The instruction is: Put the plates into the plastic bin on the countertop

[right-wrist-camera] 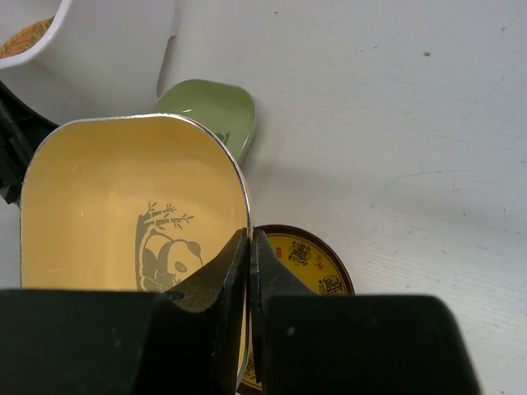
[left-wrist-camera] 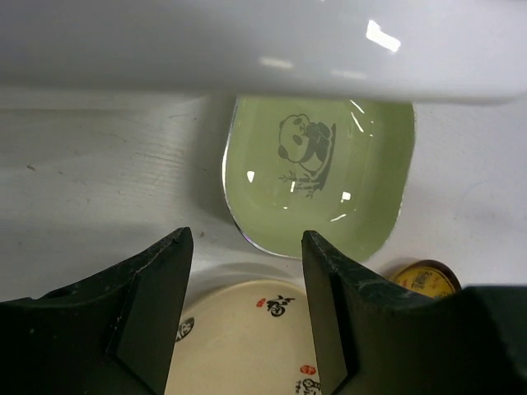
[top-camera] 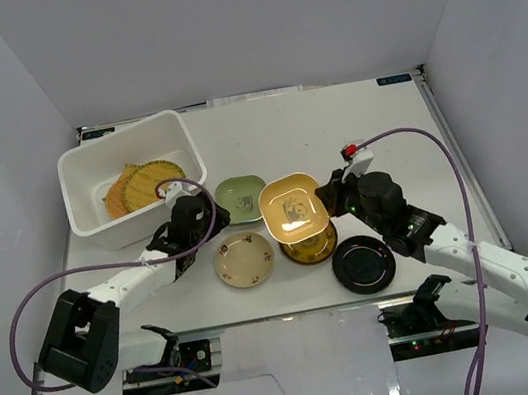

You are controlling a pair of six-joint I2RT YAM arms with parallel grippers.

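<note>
Several woven plates (top-camera: 145, 185) in plastic bin (top-camera: 124, 148)

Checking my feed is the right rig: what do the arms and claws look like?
The left arm and right arm have white links, black joints and black bases; each trails a purple cable. A small red part sits by the right wrist. The left claw and right claw have dark, wedge-shaped fingers.

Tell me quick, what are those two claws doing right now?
The left gripper is open and empty, beside the green plate.
The right gripper is closed, pinching the rim of the yellow plate.
</note>
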